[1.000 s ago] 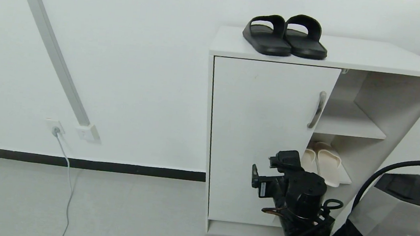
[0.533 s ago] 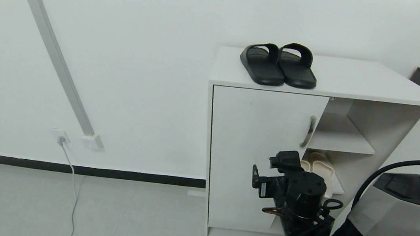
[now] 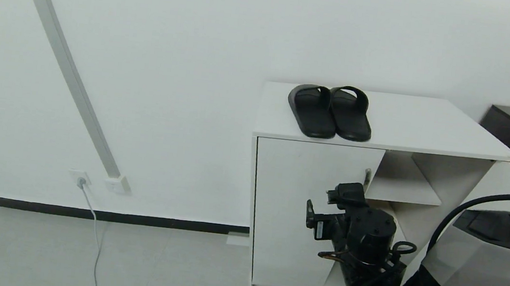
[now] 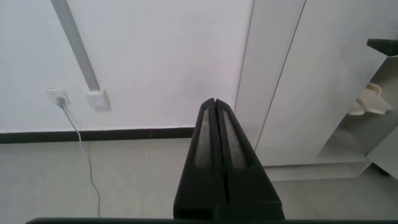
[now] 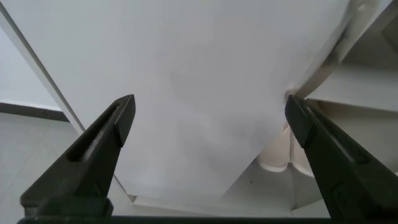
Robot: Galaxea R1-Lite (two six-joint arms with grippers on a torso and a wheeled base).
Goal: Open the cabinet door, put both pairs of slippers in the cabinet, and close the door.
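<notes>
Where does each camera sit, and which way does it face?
Head view: on the head, facing forward and down at the cabinet with black slippers on top; the right arm shows lower right.
Left wrist view: on the left wrist, facing past the shut left gripper toward wall, floor and cabinet.
Right wrist view: on the right wrist, facing the closed door through the open right gripper.
Shared: both wrist views catch the pale slippers inside the cabinet.

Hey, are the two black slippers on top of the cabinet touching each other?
Touching. The head view shows the black slippers side by side on the cabinet, their inner edges meeting with no gap between them.
</notes>
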